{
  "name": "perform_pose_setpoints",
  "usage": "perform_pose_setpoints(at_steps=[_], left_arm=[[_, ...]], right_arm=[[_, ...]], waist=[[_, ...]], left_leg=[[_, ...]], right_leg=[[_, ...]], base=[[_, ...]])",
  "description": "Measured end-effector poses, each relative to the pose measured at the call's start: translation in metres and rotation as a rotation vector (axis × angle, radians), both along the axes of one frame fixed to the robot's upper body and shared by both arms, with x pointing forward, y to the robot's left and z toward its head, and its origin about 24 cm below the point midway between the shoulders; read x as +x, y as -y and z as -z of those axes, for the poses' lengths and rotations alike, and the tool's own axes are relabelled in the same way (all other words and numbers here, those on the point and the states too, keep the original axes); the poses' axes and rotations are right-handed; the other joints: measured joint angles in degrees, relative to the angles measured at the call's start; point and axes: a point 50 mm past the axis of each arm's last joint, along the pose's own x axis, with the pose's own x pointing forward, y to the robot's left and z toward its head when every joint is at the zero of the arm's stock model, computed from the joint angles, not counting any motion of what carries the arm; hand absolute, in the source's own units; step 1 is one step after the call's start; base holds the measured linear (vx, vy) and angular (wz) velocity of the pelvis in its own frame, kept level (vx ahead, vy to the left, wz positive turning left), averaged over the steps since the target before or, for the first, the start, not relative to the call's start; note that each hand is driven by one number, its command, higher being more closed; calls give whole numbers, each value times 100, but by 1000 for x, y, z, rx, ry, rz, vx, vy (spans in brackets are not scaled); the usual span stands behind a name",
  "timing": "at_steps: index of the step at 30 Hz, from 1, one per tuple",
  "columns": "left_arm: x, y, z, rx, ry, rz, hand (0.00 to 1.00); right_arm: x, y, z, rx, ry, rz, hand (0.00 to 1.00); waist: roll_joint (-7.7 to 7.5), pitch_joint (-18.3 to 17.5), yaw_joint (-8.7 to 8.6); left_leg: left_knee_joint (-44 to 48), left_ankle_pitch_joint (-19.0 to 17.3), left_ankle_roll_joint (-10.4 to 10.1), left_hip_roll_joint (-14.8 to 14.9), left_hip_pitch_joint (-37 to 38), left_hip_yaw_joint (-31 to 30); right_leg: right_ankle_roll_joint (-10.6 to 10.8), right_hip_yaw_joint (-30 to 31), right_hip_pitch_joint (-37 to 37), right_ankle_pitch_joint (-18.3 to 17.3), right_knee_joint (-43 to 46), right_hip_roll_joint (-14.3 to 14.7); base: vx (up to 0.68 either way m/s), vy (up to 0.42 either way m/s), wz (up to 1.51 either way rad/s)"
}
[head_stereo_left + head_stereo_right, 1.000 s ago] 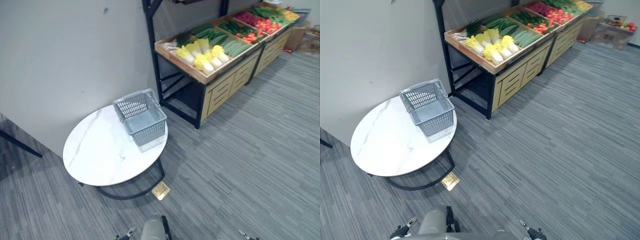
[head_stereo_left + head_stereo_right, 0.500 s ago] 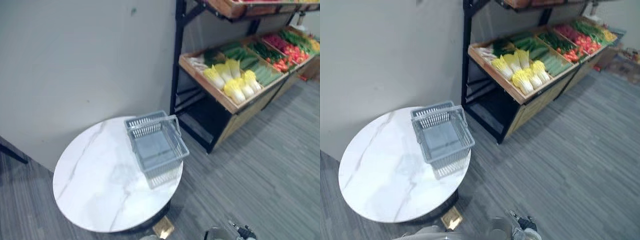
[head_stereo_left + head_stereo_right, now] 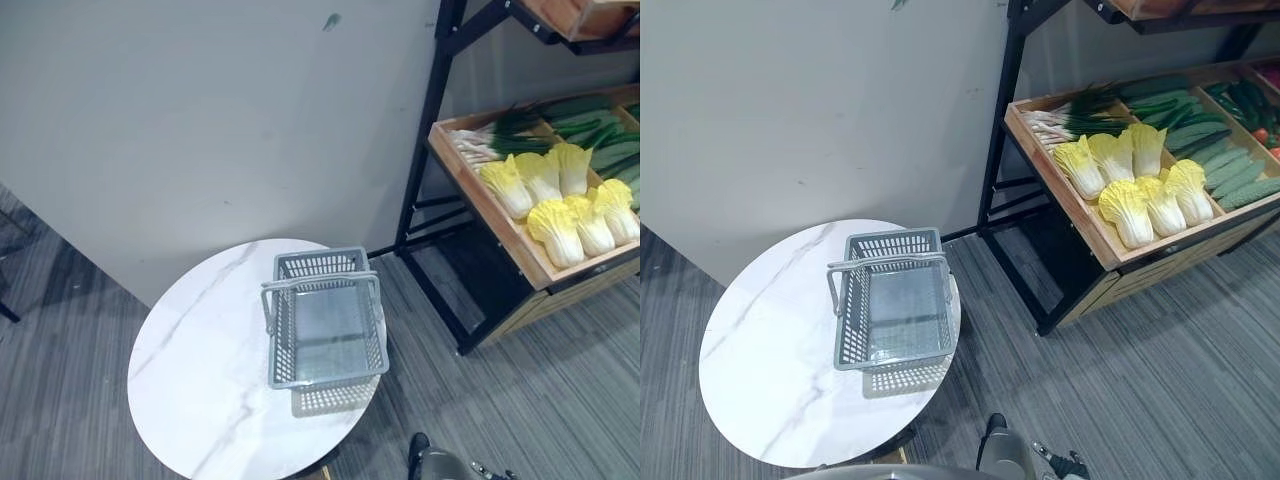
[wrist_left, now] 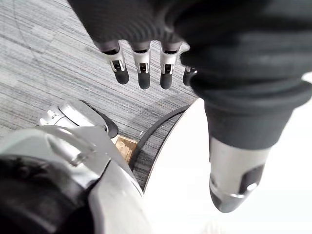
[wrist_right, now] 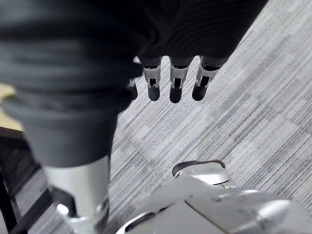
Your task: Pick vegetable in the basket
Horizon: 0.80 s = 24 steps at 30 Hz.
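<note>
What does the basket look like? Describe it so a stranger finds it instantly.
Find the round white marble-look table by the grey wall, left of the wooden vegetable stand. On the table's side nearest that stand sits the basket: grey plastic, rectangular, lattice-walled. Unlike the stand's full wooden trays, it holds nothing.

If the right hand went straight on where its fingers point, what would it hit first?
Probably the grey striped carpet floor; the right hand aims its straight fingers at it with nothing visibly between.
</note>
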Motion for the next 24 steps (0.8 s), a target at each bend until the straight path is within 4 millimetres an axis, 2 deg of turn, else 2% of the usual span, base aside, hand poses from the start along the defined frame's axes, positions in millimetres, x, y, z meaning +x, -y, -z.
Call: perform_pose_setpoints(at_steps=[2, 4, 7, 9, 10, 11, 13, 14, 15, 16, 17, 19, 20, 21, 24], left_arm=[[-1, 0, 0, -4, -1, 18, 0], [2, 0, 0, -6, 2, 82, 0], [8, 1, 0, -10, 11, 173, 0], [10, -1, -1, 1, 9, 231, 0], [11, -2, -1, 6, 7, 261, 0], [11, -2, -1, 6, 7, 275, 0], [14, 0, -1, 7, 7, 326, 0], [16, -4, -2, 17, 10, 343, 0], [17, -7, -3, 27, 7, 372, 0], [17, -10, -3, 36, 2, 395, 0], [16, -12, -4, 41, -2, 400, 0], [21, -16, -5, 58, 5, 434, 0], [22, -18, -6, 64, 7, 442, 0], [25, -17, -6, 65, 16, 453, 0], [34, -15, -7, 68, 41, 470, 0]], right_arm=[[5, 0, -1, -6, 5, -33, 0], [12, 4, -3, -20, 23, -39, 0], [48, 11, -19, -81, 151, -69, 0], [87, 20, -41, -151, 296, -98, 0], [109, 27, -59, -205, 392, -108, 0], [120, 31, -70, -237, 441, -124, 0], [158, 48, -117, -410, 604, -251, 0], [171, 50, -137, -483, 660, -318, 0], [183, 51, -155, -551, 710, -396, 0], [199, 48, -180, -648, 773, -500, 0], [208, 46, -193, -692, 808, -547, 0], [234, 38, -243, -850, 942, -691, 0], [240, 34, -253, -883, 972, -724, 0], [250, 22, -274, -935, 1037, -784, 0], [265, -6, -306, -995, 1144, -930, 0]], waist=[[-44, -12, -10], [-19, -36, -31], [43, -47, -99], [89, -68, -121], [91, -69, -125], [95, -70, -131], [188, -46, -132], [182, 0, -137], [88, 66, -143], [-30, 144, -138], [-81, 172, -137], [-141, 226, -144], [-126, 233, -140], [-82, 297, -132], [4, 453, -105]], left_leg=[[11, 245, -21, 83, -85, -13], [3, 407, -16, 122, -229, 35], [-151, 579, -6, 122, -519, 400], [-362, 575, -4, 105, -611, 504], [-442, 523, -15, 77, -664, 516], [-454, 464, -17, 65, -698, 522], [-483, 60, 37, 70, -815, 573], [-465, 30, 21, -3, -827, 612], [-440, 17, 38, -83, -876, 620], [-375, -12, 86, -175, -919, 624], [-362, -16, 92, -201, -942, 640], [-205, -33, 112, -355, -1144, 608], [-164, -43, 110, -368, -1202, 603], [-113, -49, 103, -380, -1269, 572], [-66, -52, 98, -342, -1409, 494]], right_leg=[[-37, -191, 218, 24, -326, 54], [-26, -412, 362, 74, -580, 51], [-15, -721, 382, 291, -975, 9], [-27, -743, 377, 534, -1331, 70], [-24, -716, 372, 713, -1580, 95], [-11, -705, 372, 806, -1703, 107], [37, -669, 283, 1088, -1923, 164], [62, -626, 259, 1160, -1923, 117], [116, -605, 239, 1207, -1922, 25], [141, -524, 195, 1279, -1922, -65], [158, -479, 158, 1297, -1922, -104], [212, -396, 11, 1366, -1920, -226], [191, -383, -26, 1388, -1920, -239], [188, -384, -58, 1401, -1918, -252], [102, -434, -156, 1468, -1916, -214]], base=[[93, -245, 46], [24, -157, 63], [-51, -60, 56], [-47, 6, 13], [-47, 38, -3], [-49, 56, -10], [-68, 136, -10], [-85, 174, -7], [-81, 134, -9], [-84, 122, -11], [-74, 101, -9], [-29, 85, 3], [13, 61, 8], [16, 31, 8], [45, -16, 10]])
